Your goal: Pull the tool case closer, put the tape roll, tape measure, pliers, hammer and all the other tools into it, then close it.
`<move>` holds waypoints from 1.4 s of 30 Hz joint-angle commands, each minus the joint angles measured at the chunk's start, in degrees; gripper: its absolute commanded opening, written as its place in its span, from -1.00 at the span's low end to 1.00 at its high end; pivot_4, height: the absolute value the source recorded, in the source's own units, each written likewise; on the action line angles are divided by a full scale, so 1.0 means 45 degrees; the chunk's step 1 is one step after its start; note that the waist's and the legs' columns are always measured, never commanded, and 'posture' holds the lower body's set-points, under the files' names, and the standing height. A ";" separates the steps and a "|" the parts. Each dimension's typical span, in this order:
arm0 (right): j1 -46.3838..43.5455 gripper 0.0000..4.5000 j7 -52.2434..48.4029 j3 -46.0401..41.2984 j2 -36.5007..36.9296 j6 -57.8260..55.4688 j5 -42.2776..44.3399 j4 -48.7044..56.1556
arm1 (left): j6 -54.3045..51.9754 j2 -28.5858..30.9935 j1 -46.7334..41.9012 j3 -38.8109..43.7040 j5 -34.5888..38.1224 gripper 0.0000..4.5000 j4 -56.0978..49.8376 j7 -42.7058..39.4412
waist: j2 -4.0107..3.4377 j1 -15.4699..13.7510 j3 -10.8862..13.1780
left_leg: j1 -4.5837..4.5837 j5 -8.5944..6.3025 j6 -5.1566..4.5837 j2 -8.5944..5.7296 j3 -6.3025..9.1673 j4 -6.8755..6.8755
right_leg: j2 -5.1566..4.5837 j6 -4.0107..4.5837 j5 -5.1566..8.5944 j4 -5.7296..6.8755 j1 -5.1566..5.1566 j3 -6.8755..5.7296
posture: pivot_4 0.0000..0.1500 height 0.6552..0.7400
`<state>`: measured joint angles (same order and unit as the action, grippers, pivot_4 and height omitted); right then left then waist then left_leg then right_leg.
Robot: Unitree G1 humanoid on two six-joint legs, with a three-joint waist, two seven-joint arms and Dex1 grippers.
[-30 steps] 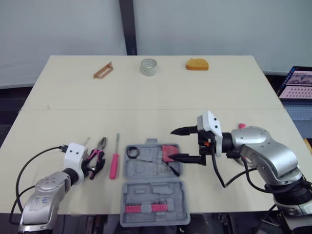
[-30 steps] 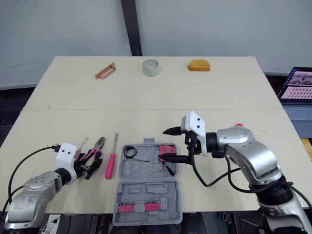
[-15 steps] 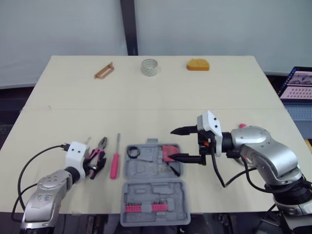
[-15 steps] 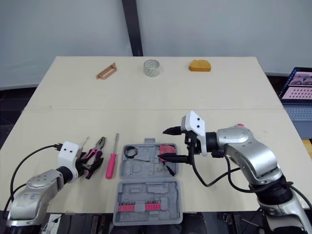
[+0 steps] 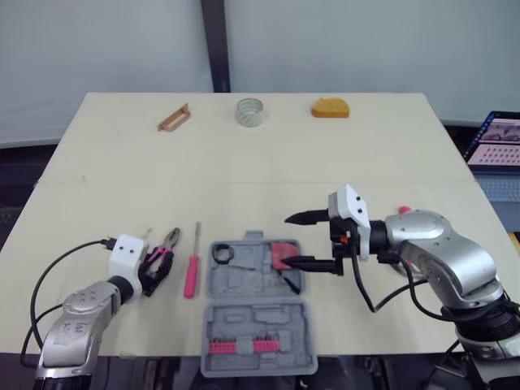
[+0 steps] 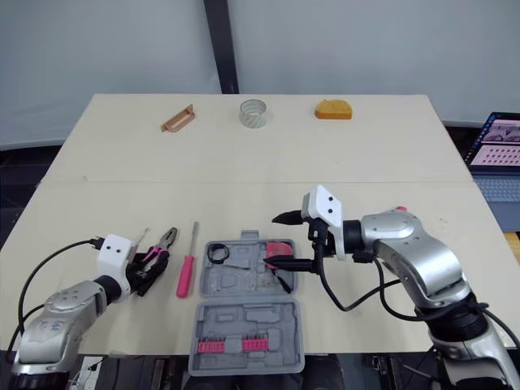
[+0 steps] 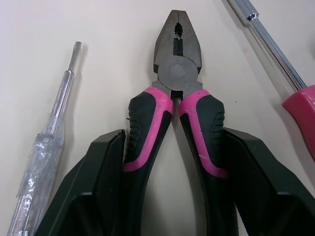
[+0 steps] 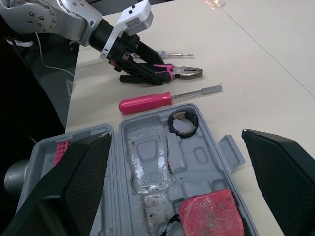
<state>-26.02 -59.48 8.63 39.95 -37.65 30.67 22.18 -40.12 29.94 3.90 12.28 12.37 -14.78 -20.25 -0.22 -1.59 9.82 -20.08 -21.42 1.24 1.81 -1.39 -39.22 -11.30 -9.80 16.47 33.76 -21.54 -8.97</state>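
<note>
Pliers (image 7: 175, 105) — handles gripped in left jaws | pink screwdriver (image 5: 190, 275) just beside

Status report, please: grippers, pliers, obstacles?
Left gripper shut on pliers, flat on table. Right gripper open above open tool case. Pink screwdriver between pliers and case.

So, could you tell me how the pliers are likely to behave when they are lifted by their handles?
The pliers look like solid metal, so probably stiff and nose-heavy; gripped at the handles, the head may dip. The pink and black sleeves look rubbery, so the left tool likely won't slip.
</note>
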 commanded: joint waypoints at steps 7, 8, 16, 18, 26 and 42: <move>-0.0321 1.00 -0.0202 -0.0251 -0.0106 0.0312 0.0214 0.0149 | -0.2536 0.0840 -0.1030 0.0887 0.0992 0.14 -0.2645 -0.0325 | 0.0044 0.0057 0.0026 | -0.0014 0.0000 0.0000 0.0001 0.0006 -0.0001 | 0.0002 0.0000 0.0000 -0.0005 -0.0010 -0.0003 | 1.00 1.00; -0.0498 1.00 -0.0209 -0.0227 -0.0184 0.0356 0.0195 0.0075 | -0.2497 0.1226 -0.1257 0.1061 0.1205 0.14 -0.2912 -0.0696 | 0.0059 0.0072 0.0036 | -0.0017 0.0000 0.0000 0.0002 0.0008 0.0000 | 0.0003 0.0000 0.0000 -0.0003 -0.0012 -0.0005 | 1.00 1.00; -0.2754 1.00 -0.0929 0.0299 -0.0352 0.0796 -0.0370 -0.1211 | 0.0670 0.4815 -0.3015 0.0910 0.2009 0.14 -0.1480 -0.5488 | 0.0050 0.0229 0.0047 | -0.0024 0.0001 0.0003 0.0002 0.0005 0.0020 | 0.0005 0.0002 0.0001 -0.0024 -0.0025 -0.0009 | 1.00 1.00; -0.3615 1.00 -0.1118 0.1014 -0.0427 0.0966 -0.1075 -0.1783 | 0.2432 0.5526 -0.3628 -0.0083 0.1574 0.14 -0.0433 -0.7159 | 0.0048 0.0304 0.0048 | -0.0028 0.0001 0.0004 0.0002 0.0005 0.0022 | 0.0008 0.0002 0.0001 -0.0025 -0.0034 -0.0011 | 1.00 1.00; -0.6680 1.00 -0.0944 0.3777 -0.1985 0.0434 -0.3656 -0.4209 | 0.5246 0.5563 -0.7798 -0.3432 0.0250 0.14 0.3222 -1.0411 | 0.0046 0.0455 0.0051 | -0.0074 0.0003 0.0005 0.0002 -0.0017 0.0021 | 0.0010 0.0001 0.0001 0.0035 -0.0123 -0.0012 | 1.00 1.00; -0.7281 1.00 -0.1010 0.4962 -0.3291 -0.0109 -0.5188 -0.4830 | 0.4659 0.4147 -0.9527 -0.4864 -0.0136 0.14 0.3938 -1.1382 | 0.0047 0.1005 0.0051 | -0.0134 0.0002 0.0005 0.0004 -0.0032 0.0014 | 0.0004 0.0002 0.0000 0.0091 -0.0220 -0.0026 | 1.00 1.00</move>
<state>-57.51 -63.72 31.16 25.60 -38.75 7.86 -0.19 -19.34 48.46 -37.88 -10.61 11.78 4.07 -71.32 -0.01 2.93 10.05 -20.68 -21.41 1.26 1.83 -1.54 -39.15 -11.28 -9.79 16.47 34.17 -22.53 -9.09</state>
